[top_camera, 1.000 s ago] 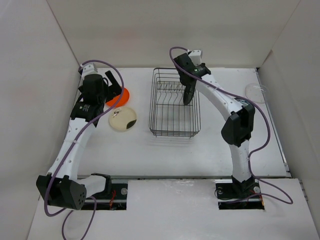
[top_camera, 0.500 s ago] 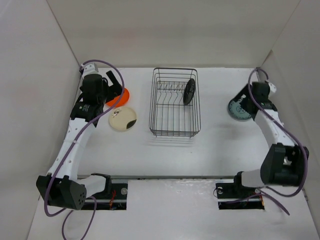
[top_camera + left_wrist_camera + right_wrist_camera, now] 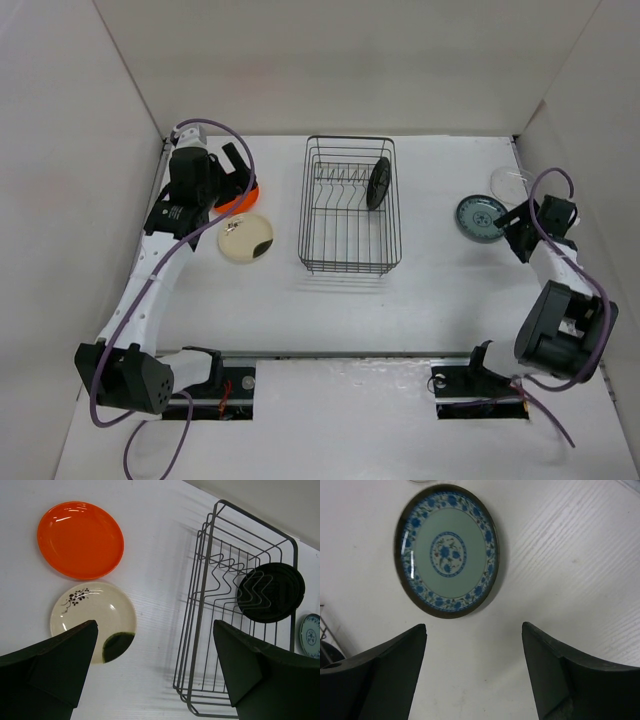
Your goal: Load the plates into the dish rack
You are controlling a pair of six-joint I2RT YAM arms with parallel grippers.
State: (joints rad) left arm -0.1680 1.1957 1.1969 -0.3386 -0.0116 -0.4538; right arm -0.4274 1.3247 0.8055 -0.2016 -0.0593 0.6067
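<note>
The black wire dish rack (image 3: 301,215) stands mid-table, with the black plate (image 3: 378,183) upright at its far right. The orange plate (image 3: 243,198) and the cream plate with a dark patch (image 3: 246,237) lie flat to the rack's left. My left gripper (image 3: 240,178) hovers open above them. In the left wrist view the orange plate (image 3: 80,540), cream plate (image 3: 92,620), rack (image 3: 196,630) and black plate (image 3: 270,592) all show beyond the open gripper (image 3: 154,625). The teal patterned plate (image 3: 481,217) and the clear plate (image 3: 510,180) lie at the right. My right gripper (image 3: 518,232) is open and empty just beside the teal plate (image 3: 449,550).
White walls close in the table on the left, back and right. The right arm's elbow sits near the right wall. Purple cables loop off both arms. The teal plate's edge also shows at the far right of the left wrist view (image 3: 311,635).
The right arm left the black plate standing in the rack, swung to the right side and now hovers open by the teal plate. The left gripper shifted slightly over the orange plate.
</note>
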